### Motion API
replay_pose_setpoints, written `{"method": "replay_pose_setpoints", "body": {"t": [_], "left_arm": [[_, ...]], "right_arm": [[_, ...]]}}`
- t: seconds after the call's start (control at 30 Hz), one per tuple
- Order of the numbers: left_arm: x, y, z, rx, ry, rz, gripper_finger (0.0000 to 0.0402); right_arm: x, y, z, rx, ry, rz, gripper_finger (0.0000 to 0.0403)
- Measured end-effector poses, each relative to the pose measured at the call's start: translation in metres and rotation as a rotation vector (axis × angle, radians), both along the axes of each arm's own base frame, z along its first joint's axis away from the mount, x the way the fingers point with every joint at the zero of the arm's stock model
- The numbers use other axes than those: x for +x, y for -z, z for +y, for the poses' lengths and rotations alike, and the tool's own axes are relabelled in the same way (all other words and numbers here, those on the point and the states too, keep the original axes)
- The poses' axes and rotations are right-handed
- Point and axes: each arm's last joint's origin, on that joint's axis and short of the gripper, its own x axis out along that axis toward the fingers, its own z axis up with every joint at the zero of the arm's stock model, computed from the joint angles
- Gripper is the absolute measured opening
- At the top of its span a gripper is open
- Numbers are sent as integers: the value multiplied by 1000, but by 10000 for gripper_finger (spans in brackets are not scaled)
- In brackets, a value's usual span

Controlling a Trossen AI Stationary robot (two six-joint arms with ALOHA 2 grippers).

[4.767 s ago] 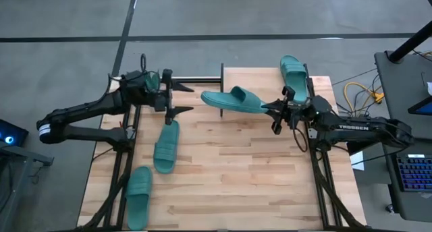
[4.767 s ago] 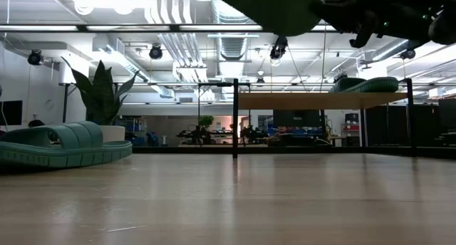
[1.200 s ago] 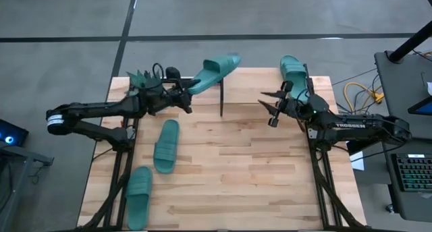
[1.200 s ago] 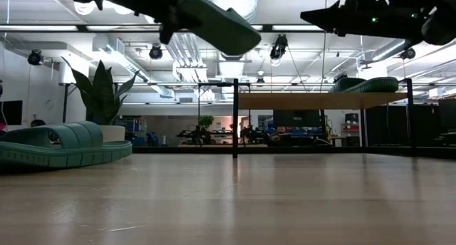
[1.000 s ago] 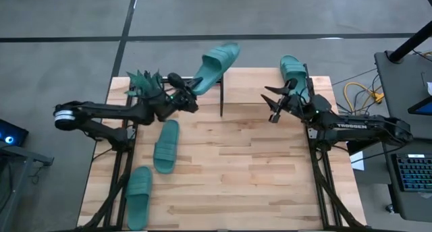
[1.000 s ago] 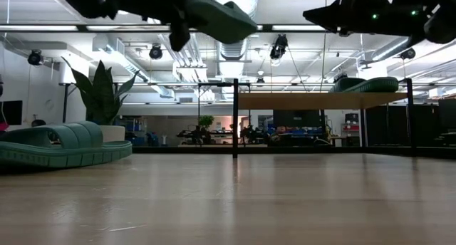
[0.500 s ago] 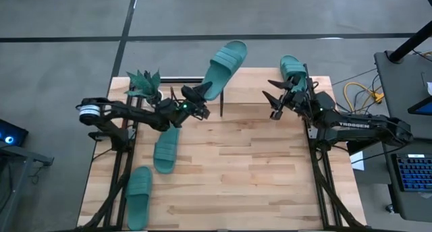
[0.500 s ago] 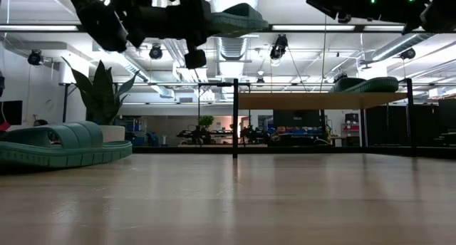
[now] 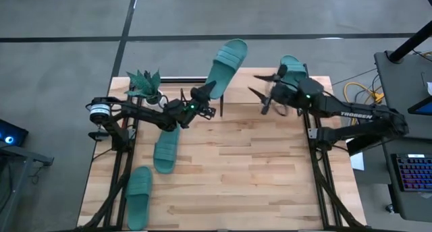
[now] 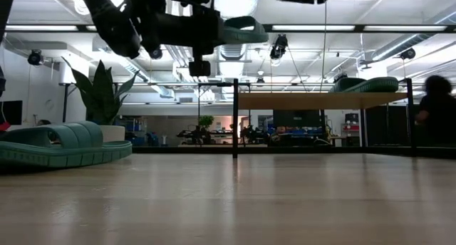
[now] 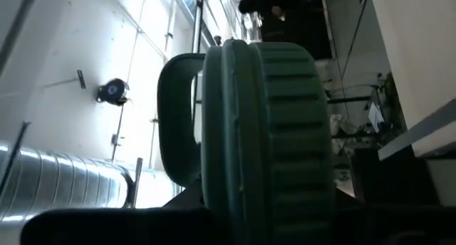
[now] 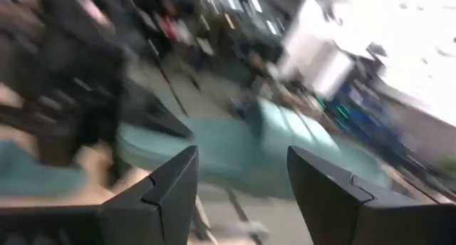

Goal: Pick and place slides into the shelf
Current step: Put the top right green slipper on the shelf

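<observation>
High view: left hand (image 9: 200,99) clamps a teal slide (image 9: 225,66) above the shelf (image 9: 256,80); right hand (image 9: 260,92) gapes apart.

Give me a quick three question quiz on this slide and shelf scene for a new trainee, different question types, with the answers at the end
1. True or false: the left gripper holds a slide in the air above the shelf.
2. Multiple choice: how many slides lie on the table near the left arm? A) none B) two C) four
3. Fill in: the right gripper has its fingers ____ and holds nothing.

Key:
1. True. The slide is clamped at one end, pointing out over the shelf's far edge.
2. B. One slide on the table, and another nearer the front edge.
3. Open. It hovers beside the slide already on the shelf.
</observation>
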Motion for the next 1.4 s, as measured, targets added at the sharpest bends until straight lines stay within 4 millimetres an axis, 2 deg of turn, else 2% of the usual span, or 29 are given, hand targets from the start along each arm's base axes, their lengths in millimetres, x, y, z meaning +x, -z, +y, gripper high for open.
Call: {"method": "replay_pose_setpoints", "body": {"t": [0.13,0.4,0.63,0.8,1.03,1.4], "left_arm": [[1,1,1,-20,-25,30,51],[0,2,1,-35,-59,42,51],[-1,5,2,-54,-101,63,51],[-1,5,3,-61,-122,63,51],[-2,6,3,-66,-132,70,51],[0,5,-5,-65,-111,65,51]], "right_arm": [[24,-18,-4,2,136,152,206],[79,-46,-6,-6,115,372,206],[123,-45,-16,-136,308,588,206],[146,-37,-22,-190,350,691,206],[162,-32,-30,-285,480,772,205],[159,-30,-49,-260,533,776,205]]}}
